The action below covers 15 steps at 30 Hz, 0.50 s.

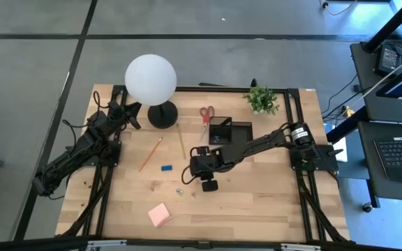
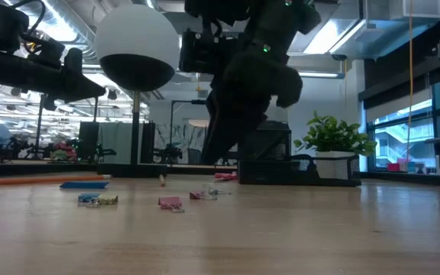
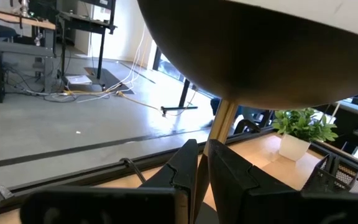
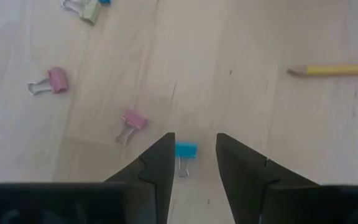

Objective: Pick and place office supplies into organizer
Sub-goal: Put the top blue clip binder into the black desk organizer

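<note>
right end effector [image 4: 192, 163]: fingers spread, holding nothing, hanging over the table [image 4: 241, 56].
blue clip [image 4: 186, 150]: on the table, directly between the fingertips.
pink clips [image 4: 133, 121]: just beside, off one finger.
pencil [image 4: 334, 70]: well apart.
organizer [image 1: 229, 130]: behind the end effector, near the scissors [image 1: 206, 115].
left end effector [image 3: 202, 168]: pressed together, empty, parked by the lamp [image 1: 151, 80].
step: picking the blue clip, by my judgement.
next: lower, pinch, then carry to the organizer.

blue clip [image 4: 186, 150], pink clips [image 4: 57, 80], yellow pencil [image 4: 333, 71]
</note>
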Tool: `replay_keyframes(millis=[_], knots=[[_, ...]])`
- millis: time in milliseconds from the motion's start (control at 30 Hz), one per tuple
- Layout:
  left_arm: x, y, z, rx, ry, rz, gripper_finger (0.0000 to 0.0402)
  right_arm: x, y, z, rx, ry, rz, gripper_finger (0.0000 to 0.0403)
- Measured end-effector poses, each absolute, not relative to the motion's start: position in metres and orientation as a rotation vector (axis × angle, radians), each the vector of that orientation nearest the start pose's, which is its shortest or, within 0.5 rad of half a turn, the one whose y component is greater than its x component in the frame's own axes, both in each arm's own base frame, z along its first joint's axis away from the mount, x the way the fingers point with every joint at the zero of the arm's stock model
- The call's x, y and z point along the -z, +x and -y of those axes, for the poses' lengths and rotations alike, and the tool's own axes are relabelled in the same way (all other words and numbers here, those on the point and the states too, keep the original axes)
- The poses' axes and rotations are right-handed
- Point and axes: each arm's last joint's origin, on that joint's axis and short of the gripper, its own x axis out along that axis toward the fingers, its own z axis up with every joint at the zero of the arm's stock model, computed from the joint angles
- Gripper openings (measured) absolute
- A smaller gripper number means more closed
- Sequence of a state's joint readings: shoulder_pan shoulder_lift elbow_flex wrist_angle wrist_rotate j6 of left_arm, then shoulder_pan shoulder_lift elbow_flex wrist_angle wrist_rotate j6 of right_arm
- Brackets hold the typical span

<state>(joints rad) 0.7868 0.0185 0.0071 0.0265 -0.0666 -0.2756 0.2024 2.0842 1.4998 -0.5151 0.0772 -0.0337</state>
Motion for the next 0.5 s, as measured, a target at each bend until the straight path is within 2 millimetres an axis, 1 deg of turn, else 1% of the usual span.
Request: replay_keyframes(millis=[500], knots=[[-0.1671, 0.0681, -0.0710, -0.846, -0.253, 0.133, 0.0033, -0.1583, 0.4239, -0.0835, -0.097, -0.168, -1.091, 0.0123]])
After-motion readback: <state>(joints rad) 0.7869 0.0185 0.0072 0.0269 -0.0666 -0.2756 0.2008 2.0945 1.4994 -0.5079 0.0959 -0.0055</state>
